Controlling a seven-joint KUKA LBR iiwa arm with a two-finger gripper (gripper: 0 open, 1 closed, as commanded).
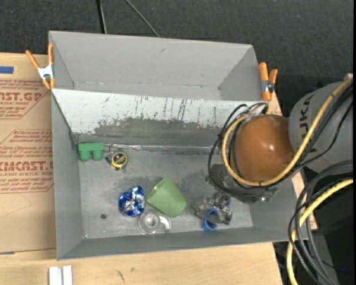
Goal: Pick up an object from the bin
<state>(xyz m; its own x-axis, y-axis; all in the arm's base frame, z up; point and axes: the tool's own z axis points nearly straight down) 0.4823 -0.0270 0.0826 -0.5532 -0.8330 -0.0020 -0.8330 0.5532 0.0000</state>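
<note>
My gripper (pixel 218 208) is low in the bin's front right part, under the arm's orange dome. A small blue thing (pixel 208 224) shows right at its lower tip; whether it is held I cannot tell. A light green cup (pixel 166 197) lies on its side just left of the gripper. In front of the cup sits a clear round piece (pixel 151 222), and a crumpled blue-and-white wrapper (pixel 131 200) lies to the cup's left.
A green block (pixel 90 152) rests at the back left of the bin floor, beside a small yellow-and-black ring (pixel 118 159). The arm and its cables cover the bin's right side.
</note>
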